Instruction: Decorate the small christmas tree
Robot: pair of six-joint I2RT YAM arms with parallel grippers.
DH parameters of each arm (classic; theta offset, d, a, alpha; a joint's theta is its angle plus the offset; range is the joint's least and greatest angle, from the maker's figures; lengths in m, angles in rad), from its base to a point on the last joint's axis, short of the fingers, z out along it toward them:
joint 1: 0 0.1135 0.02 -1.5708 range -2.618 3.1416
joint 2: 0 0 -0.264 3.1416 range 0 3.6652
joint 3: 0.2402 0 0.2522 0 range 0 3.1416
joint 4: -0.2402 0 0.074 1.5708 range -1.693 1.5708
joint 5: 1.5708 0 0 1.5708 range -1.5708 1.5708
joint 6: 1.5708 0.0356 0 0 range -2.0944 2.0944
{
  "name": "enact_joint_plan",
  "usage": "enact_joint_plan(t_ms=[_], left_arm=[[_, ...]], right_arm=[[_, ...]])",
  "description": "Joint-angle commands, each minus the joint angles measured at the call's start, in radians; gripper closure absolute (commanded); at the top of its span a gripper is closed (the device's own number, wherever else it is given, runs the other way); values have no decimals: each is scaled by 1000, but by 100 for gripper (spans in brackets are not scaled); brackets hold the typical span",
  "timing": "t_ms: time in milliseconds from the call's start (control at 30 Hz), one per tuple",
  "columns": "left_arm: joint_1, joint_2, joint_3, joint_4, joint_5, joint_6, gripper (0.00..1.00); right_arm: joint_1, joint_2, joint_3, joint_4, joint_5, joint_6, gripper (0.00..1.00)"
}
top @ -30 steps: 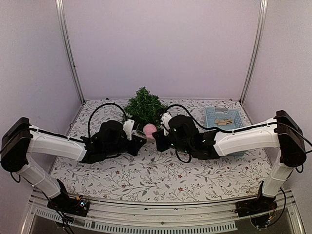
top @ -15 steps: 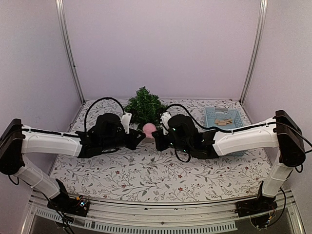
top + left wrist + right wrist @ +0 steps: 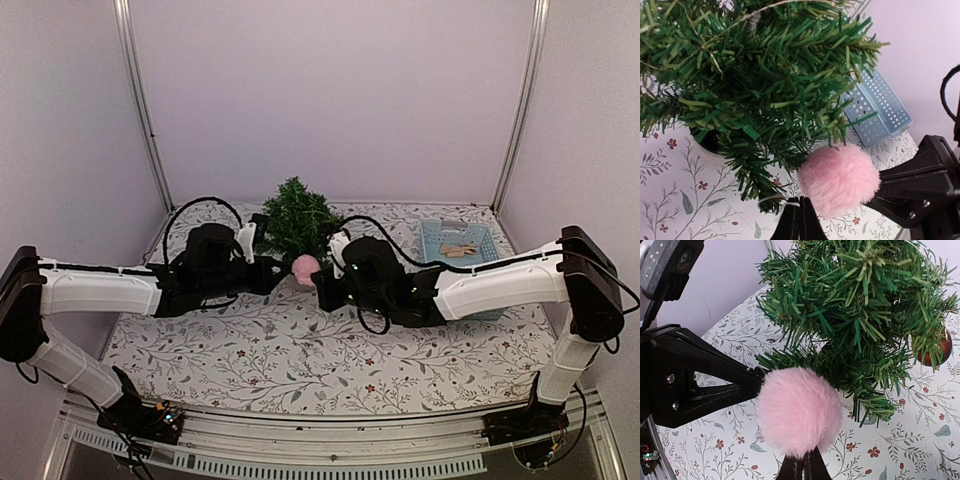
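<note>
The left gripper (image 3: 795,216), front-left of the small christmas tree (image 3: 294,214), is pressed closed (a white thread (image 3: 776,200) at its tips). Under the tree's front branches, the closed right gripper (image 3: 802,467) pinches a pink pom-pom (image 3: 797,410); a blue basket (image 3: 428,246) sits well right.

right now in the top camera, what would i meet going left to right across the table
left arm's black end effector → fluffy pink pompom → right arm's black end effector → light blue perforated plastic basket. small green christmas tree left out: it overlaps the pompom
</note>
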Motion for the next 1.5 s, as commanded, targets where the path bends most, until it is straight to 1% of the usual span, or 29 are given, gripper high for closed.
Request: enact_joint_plan(t_ms=[0, 500, 700, 867, 1133, 1233, 1267, 1333, 1400, 1467], left_arm=[[26, -36, 19, -7, 33, -38, 100], [78, -63, -2, -23, 48, -93, 100], [78, -88, -41, 20, 79, -62, 100], [81, -109, -58, -72, -4, -48, 100], [82, -107, -107, -100, 0, 16, 100], [82, -120, -145, -83, -2, 32, 100], [81, -127, -159, -70, -2, 34, 99], [81, -141, -187, -36, 0, 33, 91], [81, -160, -220, 5, 4, 34, 81], [81, -181, -257, 50, -2, 37, 75]], right_arm=[[3, 17, 20, -9, 20, 6, 100], [3, 19, 13, -22, 31, 12, 100], [3, 21, 24, -21, 31, 12, 100], [2, 20, 21, -21, 44, 19, 100], [3, 16, 22, -21, 59, 27, 100], [3, 18, 22, -21, 60, 28, 100], [3, 18, 22, -21, 60, 29, 100], [3, 18, 21, -21, 58, 28, 100], [3, 18, 22, -21, 57, 28, 100], [3, 18, 21, -21, 57, 28, 100]])
